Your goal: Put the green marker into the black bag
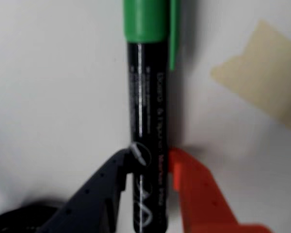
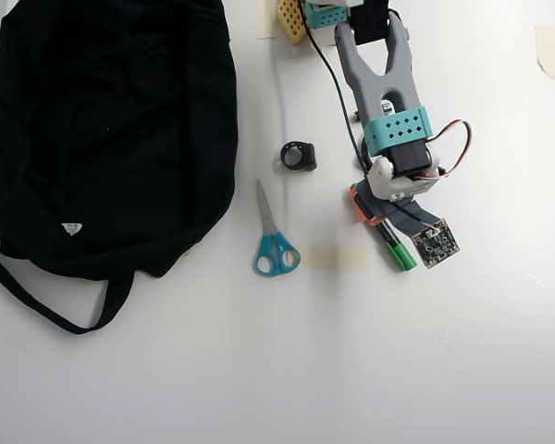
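The green marker (image 1: 148,97) has a black barrel with white print and a bright green cap. In the wrist view it stands between my dark finger (image 1: 104,189) and my orange finger (image 1: 194,194), and both touch its barrel. My gripper (image 1: 150,158) is shut on it over the white table. In the overhead view the gripper (image 2: 377,220) is right of centre, and the marker's green cap (image 2: 400,255) sticks out below it. The black bag (image 2: 102,120) lies at the upper left, well apart from the gripper, with its strap (image 2: 46,310) trailing below.
Blue-handled scissors (image 2: 276,248) lie between the bag and the gripper. A small black ring-shaped object (image 2: 299,155) sits above them. Beige tape pieces (image 2: 336,257) (image 1: 266,73) are stuck on the table. The arm's base (image 2: 351,14) and a yellow part (image 2: 291,18) are at the top edge.
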`<state>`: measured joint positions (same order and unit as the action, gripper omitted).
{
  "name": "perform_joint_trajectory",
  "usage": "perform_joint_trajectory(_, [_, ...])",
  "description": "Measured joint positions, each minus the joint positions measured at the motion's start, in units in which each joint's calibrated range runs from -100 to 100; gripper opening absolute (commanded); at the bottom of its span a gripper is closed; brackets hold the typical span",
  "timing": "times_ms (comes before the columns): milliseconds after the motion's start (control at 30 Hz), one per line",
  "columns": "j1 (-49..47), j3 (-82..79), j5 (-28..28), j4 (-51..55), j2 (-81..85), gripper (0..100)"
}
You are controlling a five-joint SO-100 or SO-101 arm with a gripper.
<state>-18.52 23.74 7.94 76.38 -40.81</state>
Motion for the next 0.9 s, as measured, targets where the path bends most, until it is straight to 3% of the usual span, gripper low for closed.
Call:
perform_joint_trajectory(433, [-0.7,25.2,0.2,21.3,0.0,2])
perform_joint_trajectory(900, [0.0,27.2,0.2,22.6,2.2,2])
